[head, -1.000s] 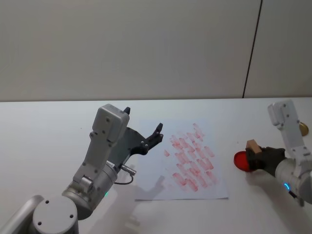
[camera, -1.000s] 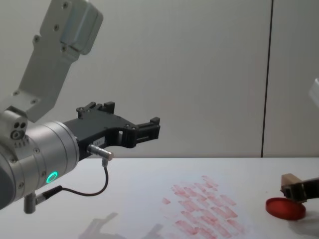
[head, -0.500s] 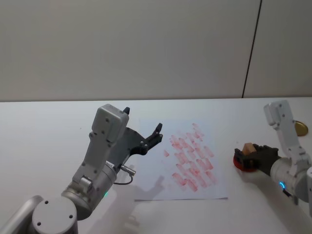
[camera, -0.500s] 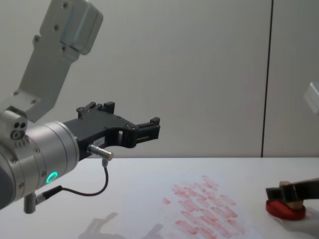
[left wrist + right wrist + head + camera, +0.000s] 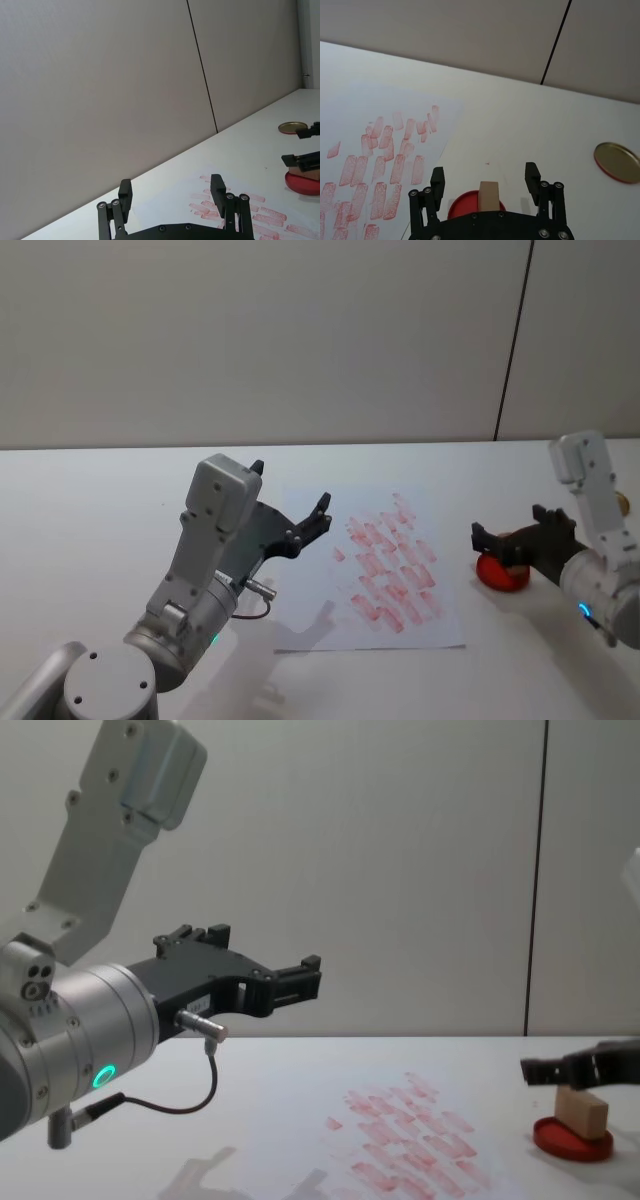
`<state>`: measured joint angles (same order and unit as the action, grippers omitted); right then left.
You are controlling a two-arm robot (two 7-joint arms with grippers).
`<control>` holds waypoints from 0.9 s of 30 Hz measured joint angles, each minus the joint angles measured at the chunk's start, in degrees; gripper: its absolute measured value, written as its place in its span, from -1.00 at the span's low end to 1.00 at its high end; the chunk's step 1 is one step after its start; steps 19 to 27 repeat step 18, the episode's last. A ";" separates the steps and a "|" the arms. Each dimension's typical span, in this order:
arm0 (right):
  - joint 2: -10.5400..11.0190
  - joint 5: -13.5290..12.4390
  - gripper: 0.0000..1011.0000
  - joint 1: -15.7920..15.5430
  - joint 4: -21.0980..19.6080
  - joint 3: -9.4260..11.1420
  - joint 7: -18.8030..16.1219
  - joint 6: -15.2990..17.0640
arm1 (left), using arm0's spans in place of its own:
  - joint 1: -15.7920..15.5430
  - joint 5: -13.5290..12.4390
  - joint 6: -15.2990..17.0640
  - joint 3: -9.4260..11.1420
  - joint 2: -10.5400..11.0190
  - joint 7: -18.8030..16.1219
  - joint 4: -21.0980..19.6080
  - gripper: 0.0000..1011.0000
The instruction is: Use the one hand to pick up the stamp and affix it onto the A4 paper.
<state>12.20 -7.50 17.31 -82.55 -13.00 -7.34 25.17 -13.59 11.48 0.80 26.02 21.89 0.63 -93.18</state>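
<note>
The right gripper [image 5: 484, 181] has its jaws spread wide, 1 finger on either side of the stamp [image 5: 488, 195] and neither touching it. In the chest view the right gripper [image 5: 575, 1070] hangs just above the stamp [image 5: 582, 1111], which stands upright on the round red ink pad [image 5: 571, 1139]. The head view places the ink pad [image 5: 500, 573] on the white tabletop [image 5: 90, 510], just beside the right edge of the A4 paper [image 5: 300, 620]. The sheet lies flat and carries rows of red-pink rectangular marks across its right half. A round gold lid [image 5: 617, 161] rests on the tabletop beyond the ink pad, well apart from it.

The left gripper [image 5: 290, 510] is held raised over the left part of the A4 paper, its jaws also wide and holding nothing. Its silver arm shows a green light ring [image 5: 103, 1076] and a thin dark cable [image 5: 190, 1105] looping beneath the wrist.
</note>
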 joint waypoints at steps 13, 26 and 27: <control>2.29 2.86 0.98 -3.94 -6.53 0.61 1.68 -7.17 | 0.00 0.00 0.00 0.00 0.00 0.00 0.00 0.96; 3.25 3.81 0.98 -5.45 -8.86 0.92 2.26 -9.26 | 0.00 0.00 0.00 0.00 0.00 0.00 0.00 0.96; 3.25 3.81 0.98 -5.45 -8.86 0.92 2.26 -9.26 | 0.00 0.00 0.00 0.00 0.00 0.00 0.00 0.96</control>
